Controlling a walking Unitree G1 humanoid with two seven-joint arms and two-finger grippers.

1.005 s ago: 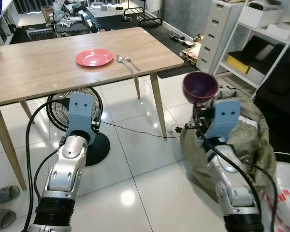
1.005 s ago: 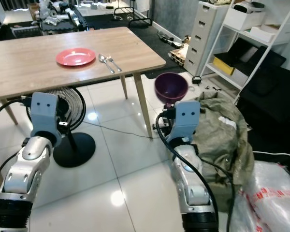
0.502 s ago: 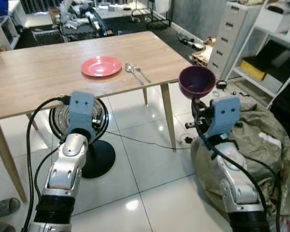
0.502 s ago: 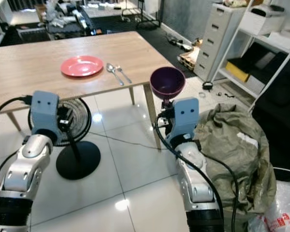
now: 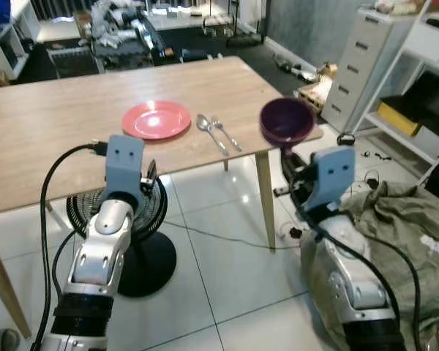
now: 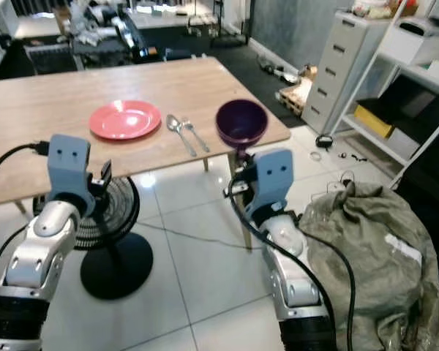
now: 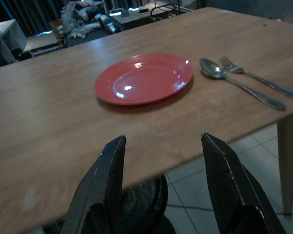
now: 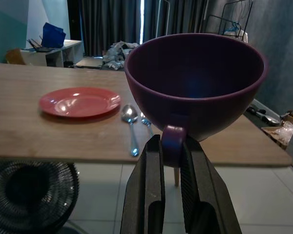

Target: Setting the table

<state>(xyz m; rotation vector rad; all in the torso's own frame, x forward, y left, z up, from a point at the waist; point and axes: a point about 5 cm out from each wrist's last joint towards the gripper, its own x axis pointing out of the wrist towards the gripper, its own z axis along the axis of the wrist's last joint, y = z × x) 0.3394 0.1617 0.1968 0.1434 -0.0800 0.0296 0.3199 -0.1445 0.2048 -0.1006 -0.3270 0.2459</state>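
Right wrist view shows the deep purple plastic bowl (image 8: 195, 83) held upright by a small handle on its side, with the right gripper (image 8: 173, 161) clamped on that handle, its two black fingers (image 8: 146, 195) pressed to either side. From the head camera the bowl (image 5: 286, 121) rides above the right arm, level with the near right corner of the light wooden table (image 5: 73, 124) and seemingly just at its edge rather than set down on it.

Beyond the bowl and toward the robot's left lie a steel spoon (image 5: 211, 132) and a steel fork (image 5: 227, 134), side by side, long axes running away from the robot. Just beside them, farther left, sits the flat round red plate (image 5: 156, 119). So the place setting lies ahead and to the left of the held bowl, and the right arm is the nearer one to the free tabletop right of the cutlery; I judge the bowl needs to travel forward and slightly left over the edge before being lowered.

Nearer the robot's left side, the left gripper (image 7: 161, 165) hovers at the table's near edge facing the plate, fingers spread apart and holding nothing. A black floor fan (image 5: 121, 219) stands under the table.
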